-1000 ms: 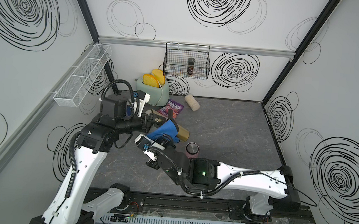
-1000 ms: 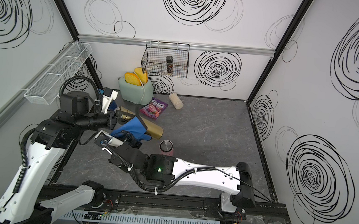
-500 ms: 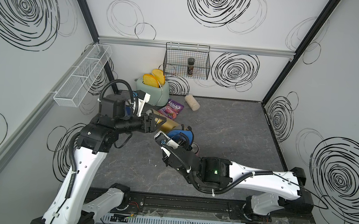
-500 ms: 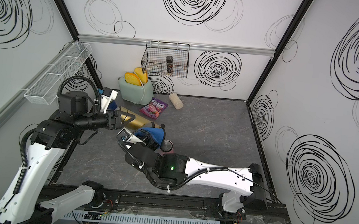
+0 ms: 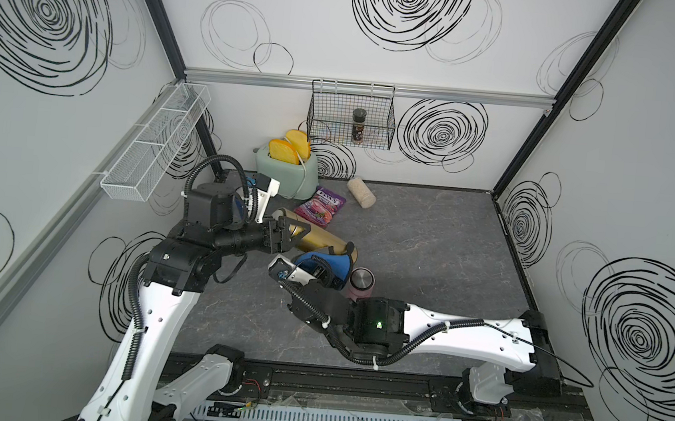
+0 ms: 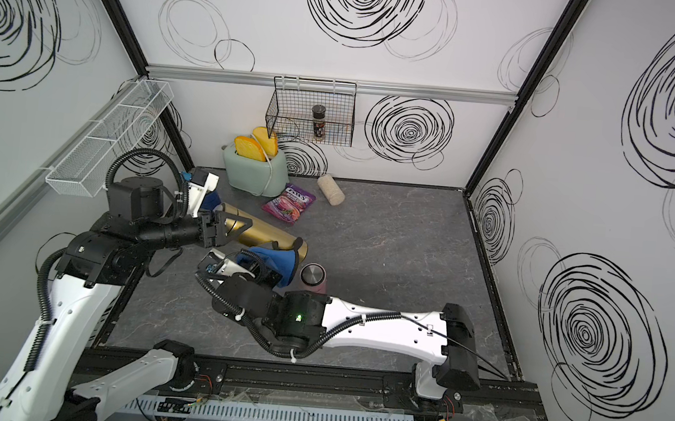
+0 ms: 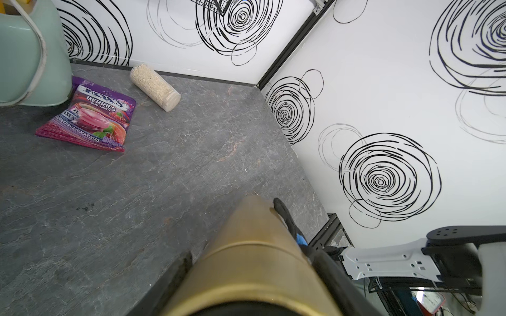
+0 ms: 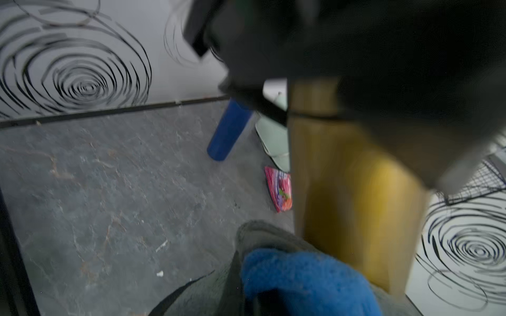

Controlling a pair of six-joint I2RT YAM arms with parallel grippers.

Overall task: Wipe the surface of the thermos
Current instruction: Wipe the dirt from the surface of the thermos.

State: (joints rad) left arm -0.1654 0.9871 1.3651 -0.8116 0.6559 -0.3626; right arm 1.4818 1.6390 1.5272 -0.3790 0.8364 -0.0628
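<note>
Both top views, left of centre: the gold thermos lies nearly level, its free end pointing toward the lower right of the frame. The left gripper is clamped across the thermos's upper-left end, one finger on either side. The right gripper reaches in from the lower right, closed on a blue cloth that is pressed against the thermos's lower-right end – one black fingertip shows over the gold rim.

Left wrist view: the thermos fills the lower centre, with the cloth at its right flank.

Right wrist view – blurred: the cloth touches the thermos.

A pink tumbler stands just beside the cloth. Toaster, candy bag and grain jar sit above centre, by the back wall.
</note>
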